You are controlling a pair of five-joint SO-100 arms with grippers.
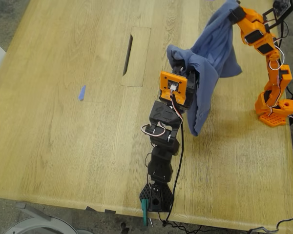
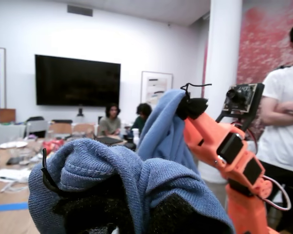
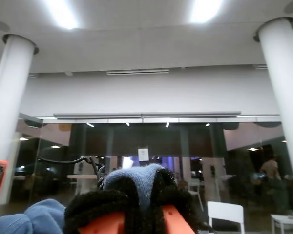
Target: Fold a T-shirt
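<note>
Two pincers, one garment, one tabletop (image 1: pixel 63 146); entries run from the exterior view's left to its right.

1. Small blue scrap (image 1: pixel 81 92): lies flat on the wood, well apart from both pincers, on the exterior view's left of my first pincer. Not part of the job.

2. Inset panel (image 1: pixel 136 56) with a dark slot: flush in the tabletop, between the scrap and my first pincer.

3. My first pincer (image 1: pixel 181 62): clenched on a bunched fold of the T-shirt (image 1: pixel 212 53). Its own camera shows cloth heaped over the black padded fingers (image 2: pixel 161 209).

4. T-shirt: off the tabletop, slung between the two pincers, with a long tail hanging below my first pincer. The tail's tip looks close to the wood; I cannot tell if it touches. Sleeves, collar and print cannot be picked out in the crumple.
 Handling, as judged: light, soft and limp, with no shape of its own. It sags from any hold and bunches readily. It is best gripped at a hem, seam or shoulder edge, where layers are thicker and the cloth can be drawn flat.

5. My second pincer (image 1: pixel 233 10): raised above and beyond my first pincer, clamped on a blue tuft that shows between its pads (image 3: pixel 171 190).
</note>
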